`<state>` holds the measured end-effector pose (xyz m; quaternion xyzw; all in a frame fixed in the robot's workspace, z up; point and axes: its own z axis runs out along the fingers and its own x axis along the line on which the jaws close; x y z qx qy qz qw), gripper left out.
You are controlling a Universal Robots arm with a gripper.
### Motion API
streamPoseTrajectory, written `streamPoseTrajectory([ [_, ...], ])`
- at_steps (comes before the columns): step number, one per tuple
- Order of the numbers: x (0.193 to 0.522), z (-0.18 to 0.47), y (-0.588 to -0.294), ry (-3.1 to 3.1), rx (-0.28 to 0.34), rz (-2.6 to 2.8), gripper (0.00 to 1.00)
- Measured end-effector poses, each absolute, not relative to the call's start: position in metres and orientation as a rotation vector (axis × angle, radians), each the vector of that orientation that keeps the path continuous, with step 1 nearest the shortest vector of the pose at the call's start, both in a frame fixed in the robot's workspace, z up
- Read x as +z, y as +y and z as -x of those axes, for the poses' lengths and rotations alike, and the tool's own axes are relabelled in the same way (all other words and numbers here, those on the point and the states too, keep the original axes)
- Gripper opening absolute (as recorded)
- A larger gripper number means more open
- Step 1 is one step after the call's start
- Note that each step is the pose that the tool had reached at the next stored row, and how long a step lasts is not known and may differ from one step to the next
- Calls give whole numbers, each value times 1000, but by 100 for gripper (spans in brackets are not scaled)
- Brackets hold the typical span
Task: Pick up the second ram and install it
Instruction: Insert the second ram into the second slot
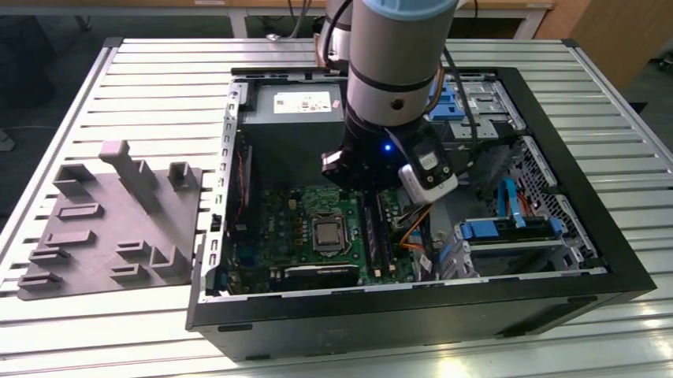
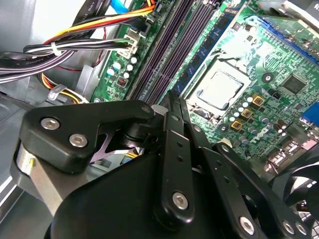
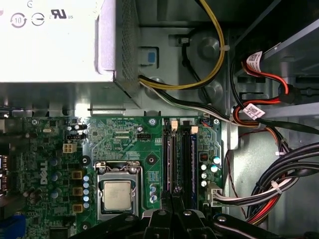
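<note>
Exterior view, left to right: grey tray [image 1: 110, 228] sits on the slatted surface [image 1: 158, 87], just beside the open PC case [image 1: 589, 236]. Inside the case you've got the motherboard [image 1: 284, 228] with its silver CPU [image 1: 329, 234], then the RAM slots [image 1: 377, 228] just to the exterior view's right of it. Arm [image 1: 395, 71] hangs over the case, and the pincer [image 1: 363, 177] is low over the slots' far end.

In the first wrist view, CPU [image 3: 117, 195], then the slots [image 3: 179, 159]. The ram [image 3: 191, 162] already sits in the slot farthest from the CPU. Pincer [image 3: 174, 209] is right at the slot bank.

In the second wrist view, the pincer [image 2: 173, 107] looks closed, fingertips together, nothing visibly held, tip just above the slots [image 2: 169, 55]. The ram [image 2: 207, 42] lies in the slot there, with the CPU [image 2: 221, 89] beyond.
</note>
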<state>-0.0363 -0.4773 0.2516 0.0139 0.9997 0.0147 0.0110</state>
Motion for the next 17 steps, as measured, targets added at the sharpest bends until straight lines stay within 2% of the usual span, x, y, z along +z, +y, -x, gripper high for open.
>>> streamPoseTrajectory([
  [17, 246, 36, -477, 3119, 46, -52, 11],
])
